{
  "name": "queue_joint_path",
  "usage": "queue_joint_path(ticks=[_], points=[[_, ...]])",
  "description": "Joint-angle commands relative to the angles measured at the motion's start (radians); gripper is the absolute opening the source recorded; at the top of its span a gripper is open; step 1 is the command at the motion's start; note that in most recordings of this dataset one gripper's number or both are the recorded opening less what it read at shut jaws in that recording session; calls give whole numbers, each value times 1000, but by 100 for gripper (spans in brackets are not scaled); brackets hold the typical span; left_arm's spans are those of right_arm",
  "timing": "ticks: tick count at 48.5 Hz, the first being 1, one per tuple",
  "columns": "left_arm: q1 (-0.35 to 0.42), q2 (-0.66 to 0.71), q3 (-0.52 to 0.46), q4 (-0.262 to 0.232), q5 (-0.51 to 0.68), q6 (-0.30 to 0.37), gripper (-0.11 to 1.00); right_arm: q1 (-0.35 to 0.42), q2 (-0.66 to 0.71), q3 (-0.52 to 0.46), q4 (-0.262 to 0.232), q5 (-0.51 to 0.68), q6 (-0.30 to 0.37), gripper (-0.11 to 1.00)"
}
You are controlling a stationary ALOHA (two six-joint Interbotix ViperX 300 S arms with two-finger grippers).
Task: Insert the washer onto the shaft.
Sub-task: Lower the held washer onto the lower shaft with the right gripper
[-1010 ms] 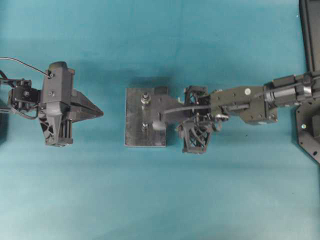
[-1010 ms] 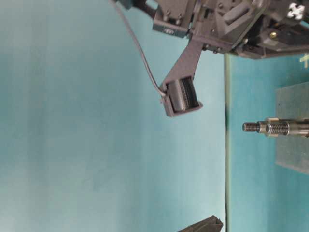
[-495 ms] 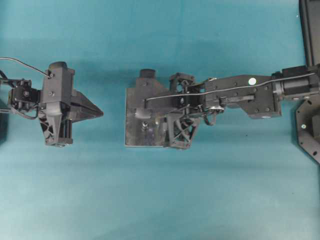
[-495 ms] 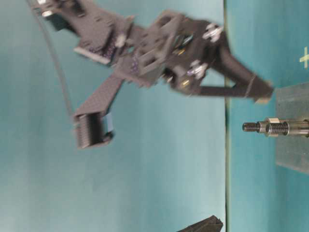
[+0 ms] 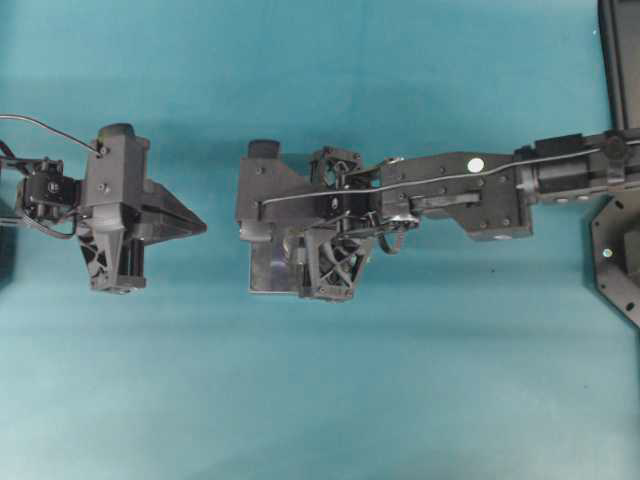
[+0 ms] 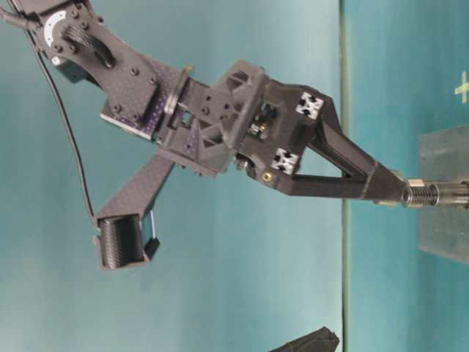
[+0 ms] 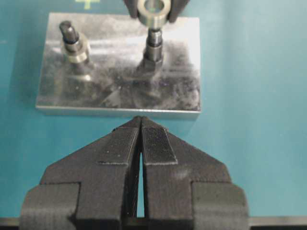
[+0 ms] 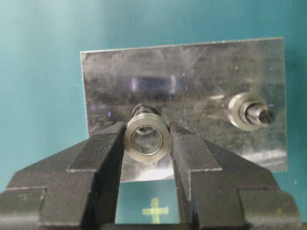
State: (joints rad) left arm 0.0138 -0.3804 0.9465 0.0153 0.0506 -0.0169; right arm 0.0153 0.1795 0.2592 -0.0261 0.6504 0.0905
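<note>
My right gripper (image 8: 147, 133) is shut on a steel washer (image 8: 147, 139), held flat by its rim between the two fingers. The washer (image 7: 154, 9) hangs right at the top of a threaded shaft (image 7: 154, 40) that stands on a metal plate (image 7: 120, 91). From the right wrist the shaft's tip (image 8: 145, 110) peeks out past the washer's far edge. In the table-level view the right gripper (image 6: 388, 192) covers the end of the shaft (image 6: 421, 195). Short of the plate's left edge, my left gripper (image 5: 200, 226) rests shut and empty, and the left wrist view shows the left gripper (image 7: 140, 120) facing the plate.
A second shaft (image 8: 249, 112) on the same plate carries a ring at its base. A yellow cross (image 8: 155, 210) is marked on the teal table beyond the plate. Black equipment (image 5: 620, 60) stands at the right edge.
The right arm has swung left over the plate and come up, bringing the washer to the shaft's tip. The left arm has not moved.
</note>
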Motion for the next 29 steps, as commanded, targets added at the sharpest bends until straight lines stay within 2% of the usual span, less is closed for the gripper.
queue_joint_path(ticks=[1, 29], points=[[-2, -5, -20, 3, -8, 0, 0, 5, -8, -31, -2, 3, -17, 31], [-2, -5, -18, 3, -8, 0, 0, 5, 41, -57, 0, 44, -40, 31]])
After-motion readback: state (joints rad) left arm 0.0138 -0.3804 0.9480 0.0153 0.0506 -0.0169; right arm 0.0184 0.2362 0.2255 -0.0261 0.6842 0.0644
